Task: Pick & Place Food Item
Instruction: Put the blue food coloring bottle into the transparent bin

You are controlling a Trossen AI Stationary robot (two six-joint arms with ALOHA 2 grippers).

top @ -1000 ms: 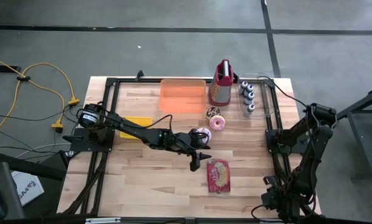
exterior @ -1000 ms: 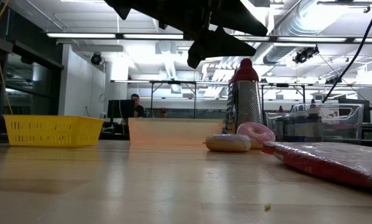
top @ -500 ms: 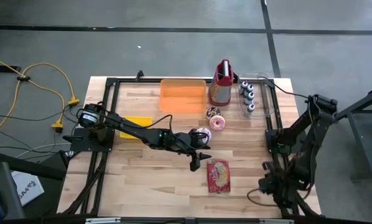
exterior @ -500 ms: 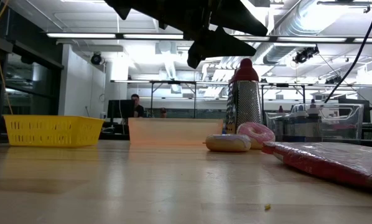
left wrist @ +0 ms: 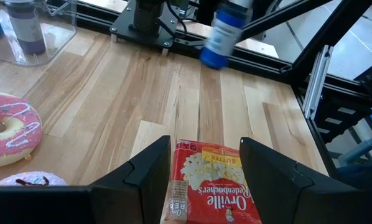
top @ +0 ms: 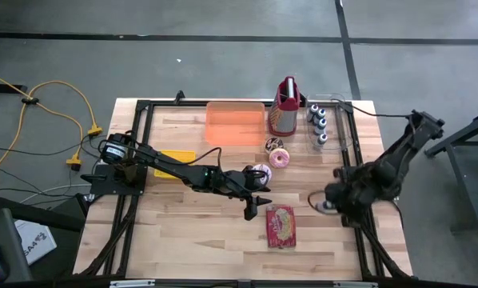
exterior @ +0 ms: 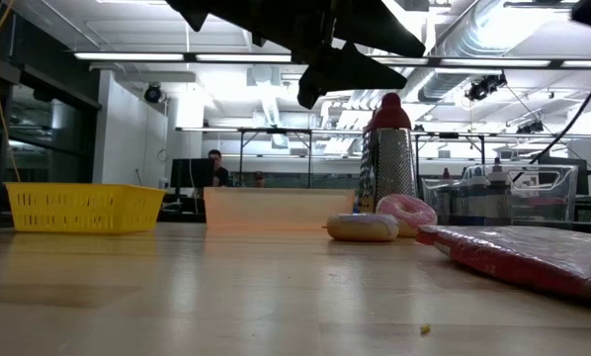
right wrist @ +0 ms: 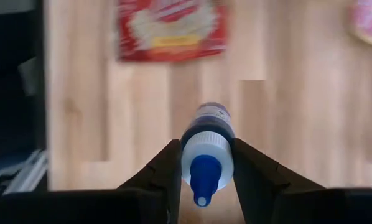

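Observation:
A red popcorn bag [top: 280, 226] lies flat on the wood table. My left gripper [top: 253, 210] hangs open just left of it and well above the tabletop. In the left wrist view its fingers frame the bag's [left wrist: 208, 186] near end without touching it. Three donuts sit a little right of centre: one pink [top: 280, 158], one pale [top: 259, 173], one sprinkled [top: 272, 144]. My right gripper [top: 325, 206] is over the table's right side, shut on a small blue-capped bottle [right wrist: 204, 146], which shows blurred in the left wrist view [left wrist: 226, 34]. My right gripper pinches the bottle between its two fingers [right wrist: 167, 168] at the white shoulder [right wrist: 201, 144] just behind the blue cap. The bottle lies along the fingers, with its cap toward the wrist and its dark body [right wrist: 209, 113] pointing outward. It is lifted clear of the table.
An orange bin [top: 235, 124] and a metal grater [top: 285, 108] stand at the far edge. A clear container with several bottles [top: 319, 124] is beside them. A yellow basket [top: 173, 162] sits on the left. Black frame rails [top: 351, 152] run along the table's sides.
My right arm has swung from beside the table's near right corner toward the far edge and inward over the right side, carrying the bottle. My left arm and the popcorn bag have kept still.

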